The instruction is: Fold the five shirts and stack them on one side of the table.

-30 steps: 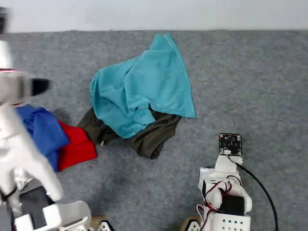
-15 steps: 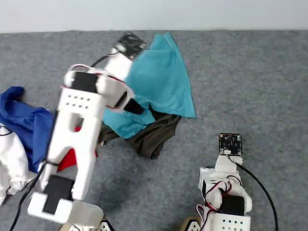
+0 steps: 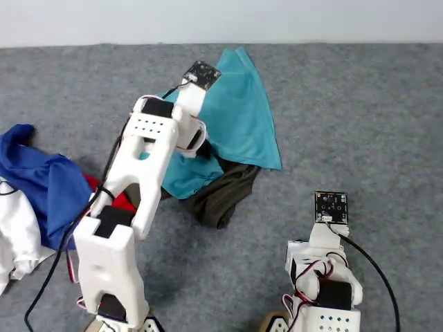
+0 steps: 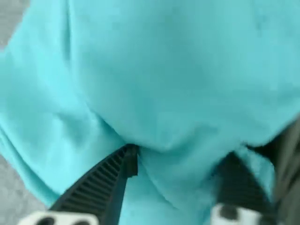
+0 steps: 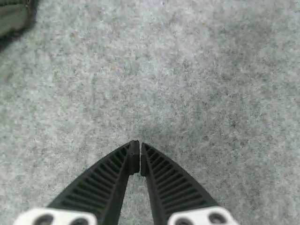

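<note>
Swung across from the blue shirt [image 3: 41, 180], the left gripper [image 4: 182, 157] presses into the teal shirt [image 3: 239, 114], its fingers apart around a ridge of cloth, probably to pinch it. That shirt lies crumpled mid-table on the olive shirt [image 3: 221, 197]. The right gripper [image 5: 140, 146] idles closed over the table [image 5: 211, 70].

No legible writing anywhere.
In the high view, the right arm's circuit board [image 3: 331, 205] at about 4 o'clock and the left arm's circuit board [image 3: 202, 72] at about 12 o'clock, over the teal shirt [image 3: 239, 117], carry tiny pale marks too small to read. The shirt's cloth and the grey surface [image 3: 360, 111] show no print.
</note>
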